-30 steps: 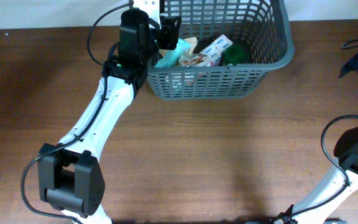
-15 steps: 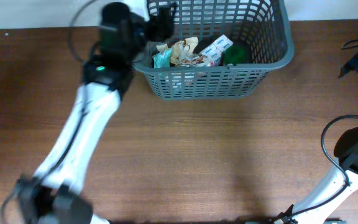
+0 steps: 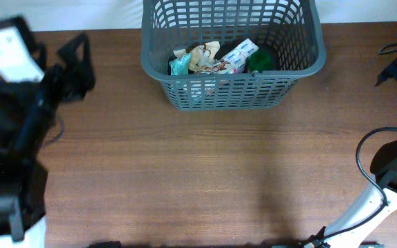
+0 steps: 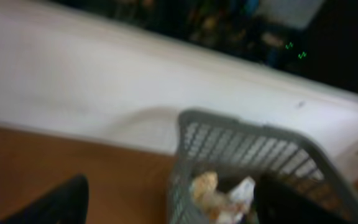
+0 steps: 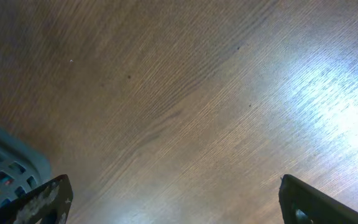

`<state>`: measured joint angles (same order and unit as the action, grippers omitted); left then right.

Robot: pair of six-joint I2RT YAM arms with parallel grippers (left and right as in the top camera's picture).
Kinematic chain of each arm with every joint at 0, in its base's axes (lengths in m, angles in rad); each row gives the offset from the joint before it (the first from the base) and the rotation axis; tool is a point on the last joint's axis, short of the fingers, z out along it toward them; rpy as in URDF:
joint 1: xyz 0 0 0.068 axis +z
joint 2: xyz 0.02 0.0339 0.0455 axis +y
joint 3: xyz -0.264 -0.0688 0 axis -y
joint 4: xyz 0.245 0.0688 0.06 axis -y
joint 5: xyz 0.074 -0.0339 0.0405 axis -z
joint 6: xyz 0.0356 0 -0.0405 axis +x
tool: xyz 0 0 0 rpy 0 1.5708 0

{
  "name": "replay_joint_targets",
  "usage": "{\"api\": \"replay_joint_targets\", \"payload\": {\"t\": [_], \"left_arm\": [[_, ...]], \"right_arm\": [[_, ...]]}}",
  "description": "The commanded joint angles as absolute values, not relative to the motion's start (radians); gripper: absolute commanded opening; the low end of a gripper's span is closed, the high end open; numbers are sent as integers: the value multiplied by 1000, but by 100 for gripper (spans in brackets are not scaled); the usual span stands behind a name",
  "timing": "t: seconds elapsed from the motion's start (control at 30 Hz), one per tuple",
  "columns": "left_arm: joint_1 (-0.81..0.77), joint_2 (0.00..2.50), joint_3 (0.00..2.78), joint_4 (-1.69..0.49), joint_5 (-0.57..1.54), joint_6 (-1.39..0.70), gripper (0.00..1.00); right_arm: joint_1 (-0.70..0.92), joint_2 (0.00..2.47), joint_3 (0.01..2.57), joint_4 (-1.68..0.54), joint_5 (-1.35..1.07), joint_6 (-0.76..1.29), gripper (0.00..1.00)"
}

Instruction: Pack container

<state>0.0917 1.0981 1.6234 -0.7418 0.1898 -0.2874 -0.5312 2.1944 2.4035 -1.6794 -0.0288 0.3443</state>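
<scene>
The right tool (image 5: 173, 208), fingers spread and empty, hangs over the glossy wood-grain desk (image 3: 205, 172). The left tool (image 3: 76, 65), blurred, is also spread and empty. Beyond, the grey lattice-walled container (image 3: 233, 93) stands at the desk's far edge and holds crumpled packets (image 3: 198, 58).

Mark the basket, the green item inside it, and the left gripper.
basket (image 3: 226, 93), overhead view, front lattice wall
green item (image 3: 260, 60), overhead view, its top
left gripper (image 3: 80, 65), overhead view, midway between fingertips

Overhead lighting is even, the left arm (image 3: 16, 127) blurred; everything beyond the left gripper (image 4: 173, 208) is out of focus; glare whitens the table (image 5: 328, 93) ahead of the right gripper (image 5: 179, 202).
</scene>
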Motion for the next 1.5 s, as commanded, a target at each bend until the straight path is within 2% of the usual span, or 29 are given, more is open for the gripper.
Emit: {"api": "replay_joint_targets", "payload": {"t": [0.0, 0.17, 0.3, 0.67, 0.9, 1.1, 1.2, 1.4, 1.47], "left_arm": [[138, 1045, 1621, -828, 194, -281, 77], [152, 969, 1621, -948, 194, -263, 75], [152, 930, 1621, -1055, 195, -263, 70], [152, 899, 1585, -1386, 193, -263, 71], [152, 830, 1359, -1415, 194, -285, 71], [152, 667, 1097, -1389, 194, -334, 71], [152, 579, 974, -1334, 202, -366, 77], [152, 494, 776, -1200, 241, -378, 81], [152, 495, 729, -1144, 247, -400, 96]], "right_arm": [[-531, 2181, 2398, -1680, -38, 355, 99], [-531, 2181, 2398, -1679, -38, 355, 99], [-531, 2181, 2398, -1679, -38, 355, 99], [-531, 2181, 2398, -1680, -38, 355, 99], [-531, 2181, 2398, -1680, -38, 355, 99], [-531, 2181, 2398, -1679, -38, 355, 99], [-531, 2181, 2398, -1679, -38, 355, 99], [-531, 2181, 2398, -1679, -38, 355, 99], [-531, 2181, 2398, -1679, -38, 355, 99]]}}
